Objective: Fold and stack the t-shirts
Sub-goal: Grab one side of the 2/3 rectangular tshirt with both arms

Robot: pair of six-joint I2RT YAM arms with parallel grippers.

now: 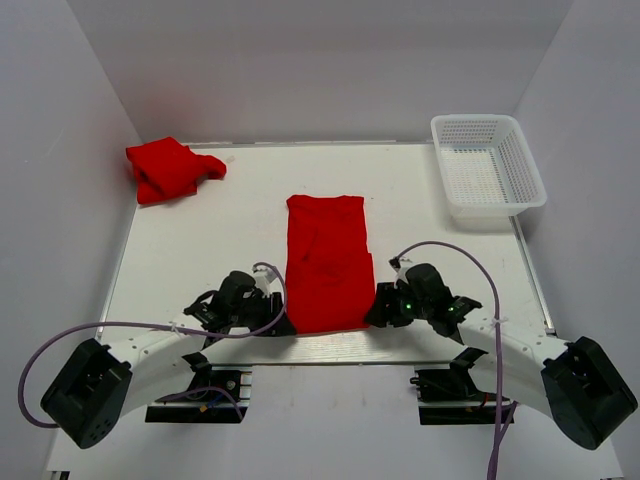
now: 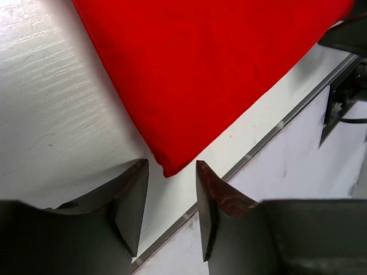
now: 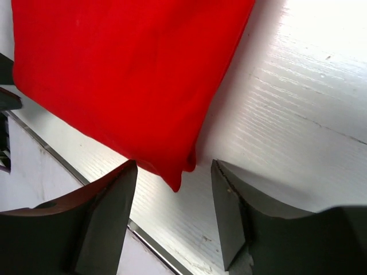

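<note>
A white tabletop [image 1: 200, 240] filled the middle of the frame, its painted surface showing faint wood grain in the wrist views. Plain pale walls enclosed it: a back wall [image 1: 320, 60] across the top, a left wall [image 1: 50, 150] and a right wall [image 1: 595, 110]. A metal strip [image 1: 330, 347] ran along its lower edge. The light was even and the shadows soft.

White arms [image 1: 150, 350] with black joints [image 1: 88, 390], lilac cables [image 1: 447, 243], green lights [image 1: 407, 298]

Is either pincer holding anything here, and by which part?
Nothing held: left pincer and right pincer stand open at the near corners of the folded t-shirt.
</note>
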